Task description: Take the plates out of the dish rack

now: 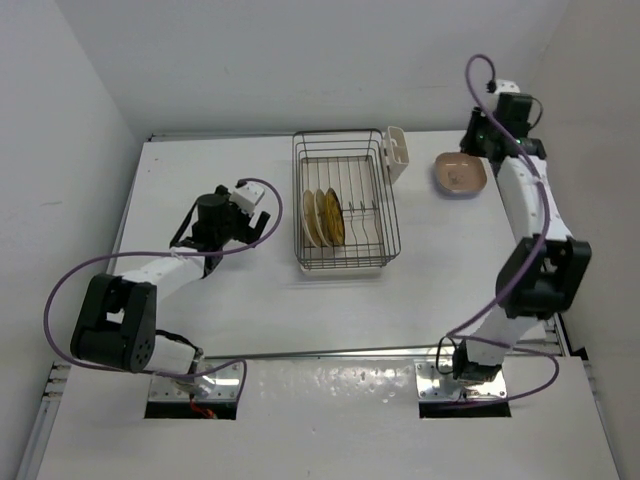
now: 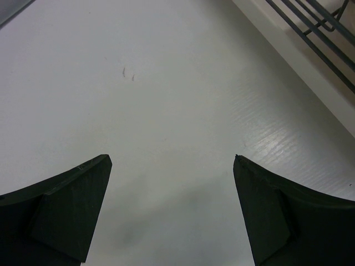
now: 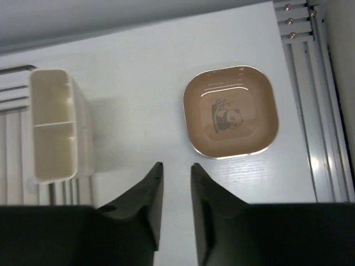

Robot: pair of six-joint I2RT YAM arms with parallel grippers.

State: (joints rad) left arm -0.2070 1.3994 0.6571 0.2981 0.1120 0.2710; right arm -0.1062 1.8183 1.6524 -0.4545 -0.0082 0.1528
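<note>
Three thin round cream and gold plates [image 1: 322, 217] stand edgewise in the silver wire dish rack [image 1: 345, 266] at frame centre, nearer the wide-open left gripper [image 2: 172, 160] than the barely-parted, empty right gripper [image 3: 176, 165].

Left claw [image 2: 172, 216] spread wide, nothing between fingers [image 2: 72, 205], hovering over bare white bench [image 2: 166, 100]. Dish rack [image 2: 316, 27] wires at upper right corner.
</note>
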